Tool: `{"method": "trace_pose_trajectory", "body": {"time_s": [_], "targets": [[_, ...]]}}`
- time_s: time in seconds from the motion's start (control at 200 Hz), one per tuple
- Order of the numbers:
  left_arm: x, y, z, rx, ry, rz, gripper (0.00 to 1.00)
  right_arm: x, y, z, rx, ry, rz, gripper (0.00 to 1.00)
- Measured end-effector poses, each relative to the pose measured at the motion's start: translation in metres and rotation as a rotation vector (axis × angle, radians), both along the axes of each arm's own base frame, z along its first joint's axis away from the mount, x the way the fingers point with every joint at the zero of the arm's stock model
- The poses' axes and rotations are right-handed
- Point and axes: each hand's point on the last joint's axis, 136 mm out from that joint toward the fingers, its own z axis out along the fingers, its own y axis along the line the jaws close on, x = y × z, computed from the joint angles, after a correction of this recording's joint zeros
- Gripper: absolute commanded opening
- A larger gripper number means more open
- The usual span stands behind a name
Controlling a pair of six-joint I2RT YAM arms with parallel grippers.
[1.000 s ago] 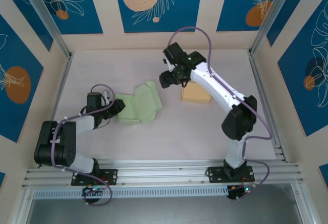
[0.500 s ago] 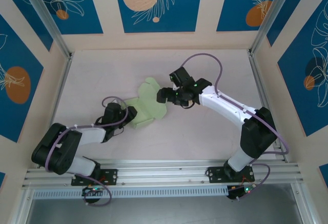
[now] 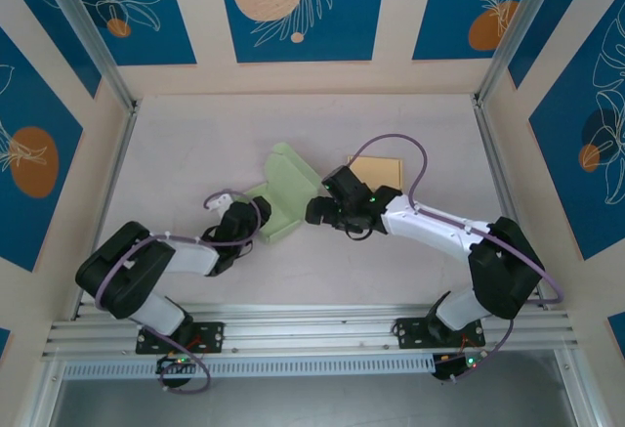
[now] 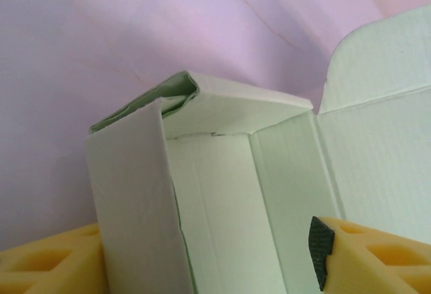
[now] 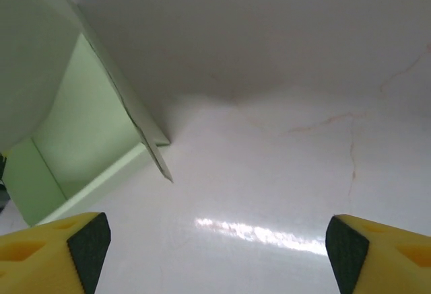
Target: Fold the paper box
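The pale table carries a half-folded green paper box at its middle, with a flat tan box apart from it, just behind the right arm. Both arms lie low and reach inward, the left arm from the near left. The left gripper straddles the paper box's near end, its fingers spread wide with a wall standing between them. The right gripper sits just beside the box's right flap, its fingers equally wide over bare table, holding nothing.

The paper box and tan box block the middle; bare table surrounds them.
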Motion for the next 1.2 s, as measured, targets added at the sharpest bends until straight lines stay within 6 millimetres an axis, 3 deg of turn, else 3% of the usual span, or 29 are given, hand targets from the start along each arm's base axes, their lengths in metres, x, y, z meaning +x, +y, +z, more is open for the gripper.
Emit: {"method": "trace_pose_trajectory", "body": {"time_s": [0.12, 0.255, 0.42, 0.605, 0.845, 1.01, 1.2], "targets": [[0.005, -0.006, 0.005, -0.027, -0.022, 0.005, 0.75, 0.013, 0.003, 0.000, 0.013, -0.089, 0.053, 0.73], [0.006, -0.006, 0.007, -0.036, -0.026, 0.013, 0.75, 0.034, 0.006, 0.014, 0.048, -0.190, 0.087, 0.60], [0.005, -0.005, 0.007, -0.036, -0.020, 0.014, 0.75, 0.052, 0.010, 0.026, 0.082, -0.272, 0.124, 0.59], [0.004, -0.005, 0.007, -0.035, -0.019, 0.013, 0.76, 0.055, 0.020, 0.017, 0.096, -0.275, 0.174, 0.51], [0.004, -0.008, 0.013, -0.048, -0.028, 0.002, 0.90, 0.054, 0.025, 0.013, 0.095, -0.278, 0.226, 0.11], [-0.011, -0.011, 0.016, -0.034, 0.022, -0.056, 0.97, 0.058, 0.025, 0.014, 0.053, -0.326, 0.289, 0.00], [-0.043, 0.016, 0.035, 0.021, 0.029, -0.078, 1.00, 0.071, 0.025, 0.033, -0.023, -0.443, 0.418, 0.00]]}}
